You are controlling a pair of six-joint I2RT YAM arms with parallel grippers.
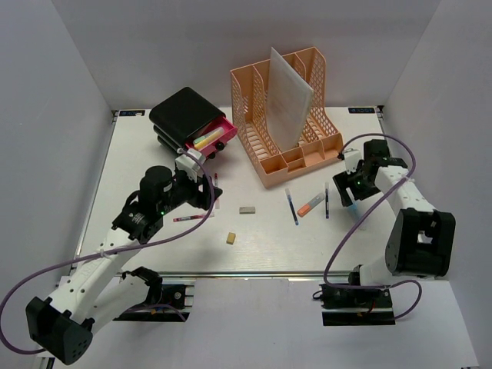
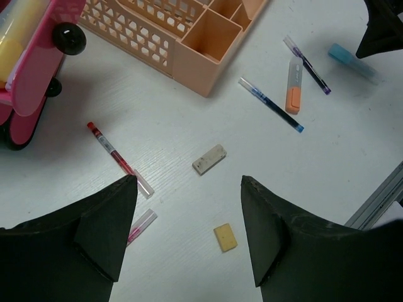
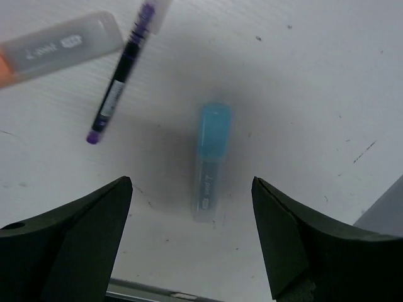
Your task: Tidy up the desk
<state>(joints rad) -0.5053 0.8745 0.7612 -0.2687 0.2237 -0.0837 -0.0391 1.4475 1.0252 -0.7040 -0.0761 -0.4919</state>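
Both of my hands hang over the bench [image 1: 261, 246], the broad white top that fills the floor of the enclosure and carries a scatter of stationery waiting to be sorted. My right hand [image 3: 191, 180] has its fingers spread wide and clamped on nothing, straddling a blue highlighter [image 3: 211, 160] that lies flat below it, with a purple pen [image 3: 119, 82] and an orange highlighter [image 2: 293, 94] just beside. My left hand [image 2: 189, 182] is likewise apart and empty above a grey eraser [image 2: 209, 158], a yellow eraser [image 2: 225, 238] and a red pen [image 2: 116, 157]. The bench itself looks rigid and fixed, not something to lift; I judge its smooth face lets round barrels roll or skid when nudged. The pens and highlighters should be light, stiff and slick, best pinched across the middle of the barrel; the erasers are likely grippier, taken across their short sides. A peach organizer [image 1: 284, 115] holding a sheet and a black-and-pink drawer unit [image 1: 188, 119] stand at the far side as probable homes.
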